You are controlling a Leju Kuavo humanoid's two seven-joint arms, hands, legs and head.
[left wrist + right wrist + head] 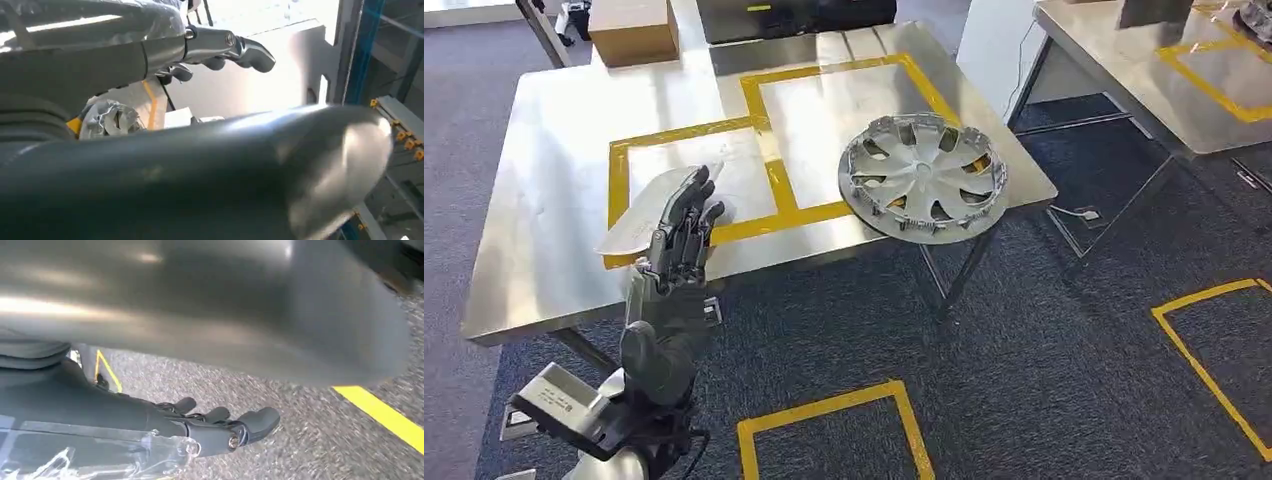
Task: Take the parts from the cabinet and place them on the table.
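Observation:
A silver hubcap (923, 176) lies on the steel table (544, 180), overhanging its near right edge; the left wrist view catches it as the hubcap (107, 120) behind my thumb. A pale flat part (629, 228) lies in the left yellow-taped square. My left hand (682, 235) is raised at the table's front edge beside that part, fingers (225, 47) stretched out and holding nothing. Whether it touches the part is unclear. My right hand (220, 425) hangs over the grey carpet with its fingers extended and nothing in them.
A cardboard box (632, 28) stands at the table's far edge. A second steel table (1124, 70) is at the back right. Yellow tape squares (824, 415) mark the carpet. A blue rack frame (360, 50) stands beyond the left hand.

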